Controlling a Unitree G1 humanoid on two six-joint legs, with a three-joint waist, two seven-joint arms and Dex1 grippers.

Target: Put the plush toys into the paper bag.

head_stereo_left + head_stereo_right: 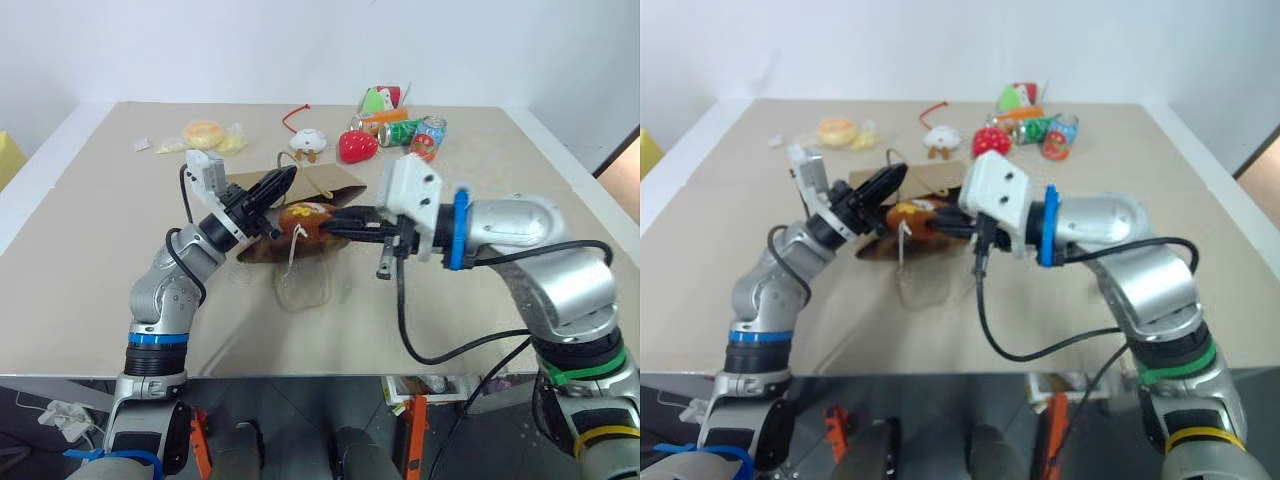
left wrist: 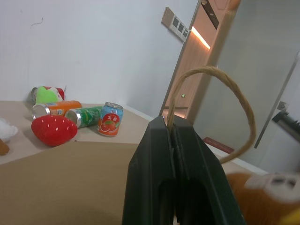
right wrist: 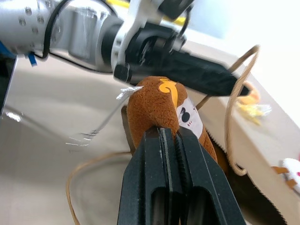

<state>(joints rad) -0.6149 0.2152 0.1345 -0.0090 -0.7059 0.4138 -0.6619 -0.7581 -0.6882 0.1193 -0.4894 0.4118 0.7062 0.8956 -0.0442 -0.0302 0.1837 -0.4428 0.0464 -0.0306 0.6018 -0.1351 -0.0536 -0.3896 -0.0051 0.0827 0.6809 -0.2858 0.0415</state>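
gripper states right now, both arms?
Left gripper: shut on the paper bag handle.
Right gripper: shut on the brown plush toy.

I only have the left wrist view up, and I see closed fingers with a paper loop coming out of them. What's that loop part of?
Observer: It's one handle of the paper bag; the left gripper is shut on it and holds the bag's mouth up off the table.
Operator: There's some brown fuzz at the edge of my picture. What is it?
Observer: The brown plush toy, pinched in the right gripper right at the bag's opening.
Operator: Where's the other plush toy, the white-and-yellow one?
Observer: The white round plush with red cord sits behind the bag, beside a red strawberry.
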